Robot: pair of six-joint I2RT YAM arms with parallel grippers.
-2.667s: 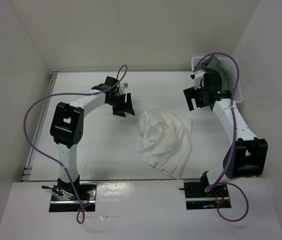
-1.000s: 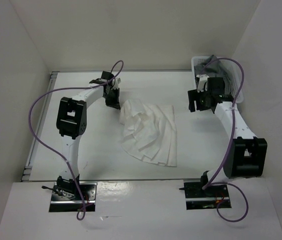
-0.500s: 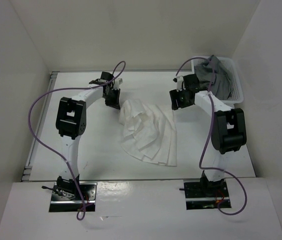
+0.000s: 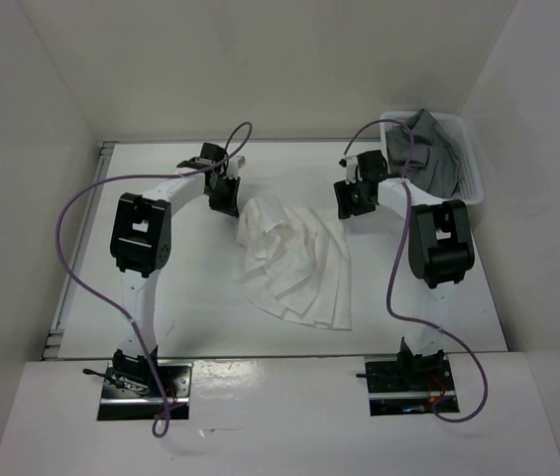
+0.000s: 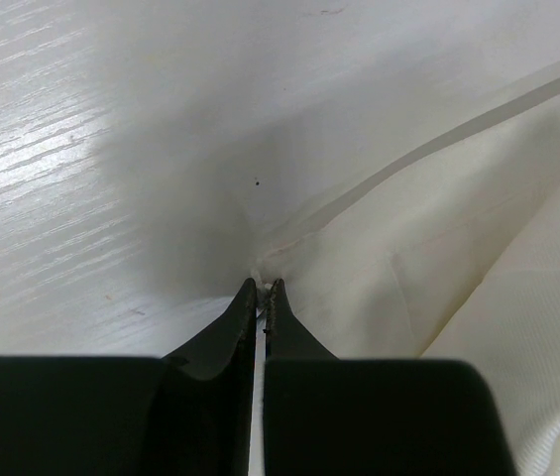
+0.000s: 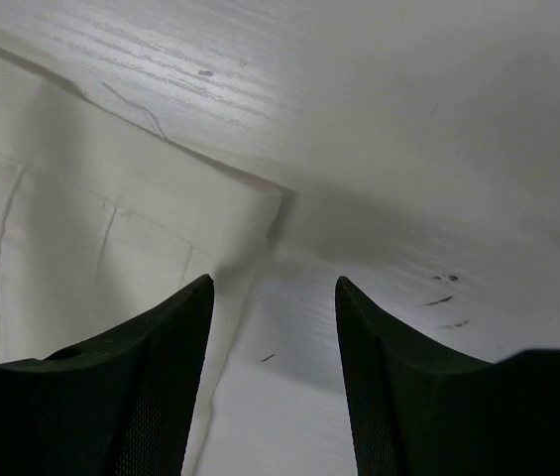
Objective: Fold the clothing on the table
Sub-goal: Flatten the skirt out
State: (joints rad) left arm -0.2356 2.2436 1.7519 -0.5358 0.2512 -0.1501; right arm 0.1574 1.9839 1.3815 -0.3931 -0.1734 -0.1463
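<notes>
skirt (image 4: 294, 260): mid table (image 4: 190, 288), fanned toward the near edge, unmoved over the last second
left gripper (image 5: 263, 291): still pinching skirt's far-left corner
right gripper (image 6: 275, 288): jaws apart, swung in from the basket (image 4: 475, 169) to the skirt's far-right corner

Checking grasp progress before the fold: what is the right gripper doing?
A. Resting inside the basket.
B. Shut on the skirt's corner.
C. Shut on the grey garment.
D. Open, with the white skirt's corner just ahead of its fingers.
D: the right wrist view shows the right gripper with fingers apart, bare table between them, and the white skirt corner lying unpinched ahead.
</notes>
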